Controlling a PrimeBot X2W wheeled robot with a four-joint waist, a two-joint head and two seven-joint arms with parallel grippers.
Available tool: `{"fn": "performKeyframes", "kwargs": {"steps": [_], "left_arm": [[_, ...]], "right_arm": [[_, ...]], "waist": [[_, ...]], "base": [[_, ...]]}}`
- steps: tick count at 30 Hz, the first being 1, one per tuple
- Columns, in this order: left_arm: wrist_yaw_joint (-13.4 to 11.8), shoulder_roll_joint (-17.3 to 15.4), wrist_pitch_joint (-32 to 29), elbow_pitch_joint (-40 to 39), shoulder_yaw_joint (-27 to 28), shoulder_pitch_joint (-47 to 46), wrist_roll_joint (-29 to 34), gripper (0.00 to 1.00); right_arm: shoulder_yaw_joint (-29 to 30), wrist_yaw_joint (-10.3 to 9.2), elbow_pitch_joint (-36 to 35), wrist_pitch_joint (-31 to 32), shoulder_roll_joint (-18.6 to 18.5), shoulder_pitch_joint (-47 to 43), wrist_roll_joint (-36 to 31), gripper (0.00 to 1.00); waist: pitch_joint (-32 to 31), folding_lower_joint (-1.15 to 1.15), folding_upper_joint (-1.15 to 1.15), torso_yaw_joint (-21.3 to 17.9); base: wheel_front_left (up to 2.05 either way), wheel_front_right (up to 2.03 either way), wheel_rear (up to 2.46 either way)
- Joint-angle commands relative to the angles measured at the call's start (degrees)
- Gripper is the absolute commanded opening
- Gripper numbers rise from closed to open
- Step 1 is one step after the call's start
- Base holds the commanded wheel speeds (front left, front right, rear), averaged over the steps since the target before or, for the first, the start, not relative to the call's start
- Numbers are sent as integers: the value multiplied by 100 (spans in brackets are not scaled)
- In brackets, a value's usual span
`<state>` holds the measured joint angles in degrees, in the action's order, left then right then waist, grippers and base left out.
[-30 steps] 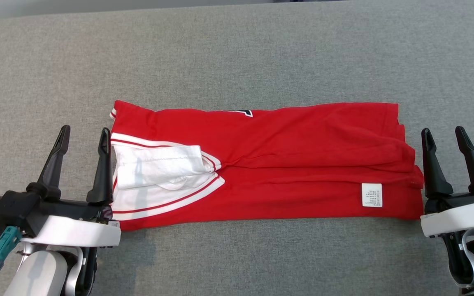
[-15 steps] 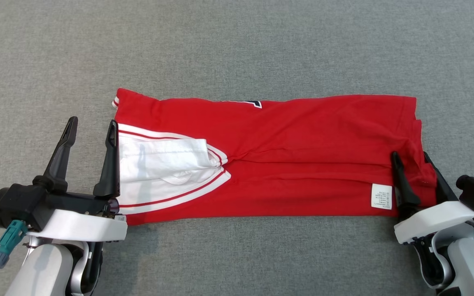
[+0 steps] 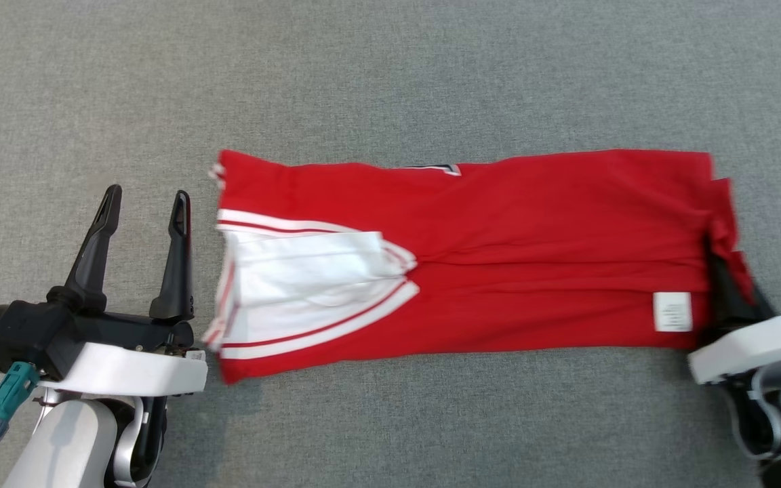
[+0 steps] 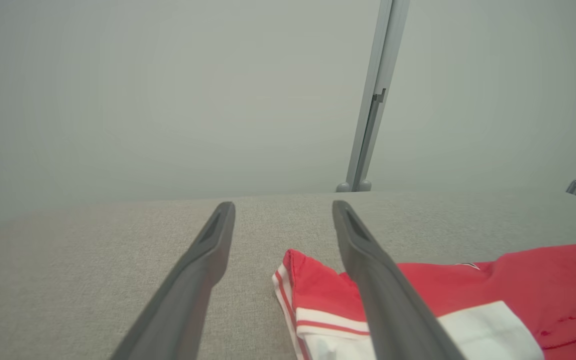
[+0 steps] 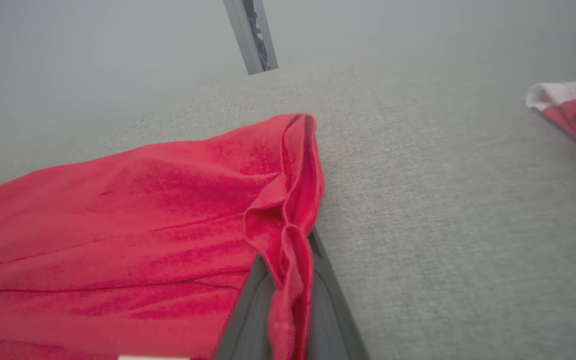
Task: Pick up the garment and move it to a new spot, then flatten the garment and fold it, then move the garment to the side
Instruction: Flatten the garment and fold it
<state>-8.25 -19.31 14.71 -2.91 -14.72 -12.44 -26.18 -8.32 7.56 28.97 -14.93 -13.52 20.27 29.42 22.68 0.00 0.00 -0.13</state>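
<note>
Since a moment before, the right end effector [image 3: 721,268] had pinched its two dark fingers onto the right edge of the red garment [image 3: 512,257], and the cloth had slid a little away from the left end effector [image 3: 147,194]. The garment lay long and flat across the middle of the gray counter [image 3: 390,81]. Its white part with red stripes [image 3: 295,285] was at the left end, and a small white label [image 3: 672,312] was near the right end, just beside the pinching fingers. The red edge was bunched up between those fingers (like a little ridge in the right wrist view). The left end effector had its fingers wide apart, holding nothing, near the garment's left end but not touching it.
</note>
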Motion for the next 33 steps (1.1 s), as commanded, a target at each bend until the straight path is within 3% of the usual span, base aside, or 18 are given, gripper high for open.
{"fn": "performKeyframes", "kwargs": {"steps": [1,6,11,15,23,28,33], "left_arm": [[-36,-26,4,-26,20,-53,14,100],[-60,-2,8,-65,4,-46,8,100],[-78,-9,11,-73,12,-35,-7,100],[-90,-33,-13,-84,-2,-7,-13,100],[-101,-23,-79,-64,-77,-79,-14,100],[-41,9,-72,5,-151,-124,-37,100],[18,42,-58,110,-189,-186,-63,100]], "right_arm": [[184,-13,-28,-40,-177,-58,31,0],[894,-12,-97,-41,-515,-219,40,0],[994,-8,-430,-42,-529,-100,-56,0],[653,-8,-1183,149,-345,46,-434,0],[-589,-7,-2770,927,593,245,-720,0],[-1499,-7,-2661,981,947,518,-493,0],[-2195,-7,-2204,825,1033,809,-247,0]], "waist": [[-4,0,0,-22],[-13,0,0,-51],[-40,0,0,-94],[-80,0,0,-135],[-108,0,0,-64],[-94,0,0,101],[-84,0,0,289]], "base": [[0,0,0],[0,0,0],[0,0,0],[0,0,0],[0,0,0],[0,0,0],[0,0,0]]}}
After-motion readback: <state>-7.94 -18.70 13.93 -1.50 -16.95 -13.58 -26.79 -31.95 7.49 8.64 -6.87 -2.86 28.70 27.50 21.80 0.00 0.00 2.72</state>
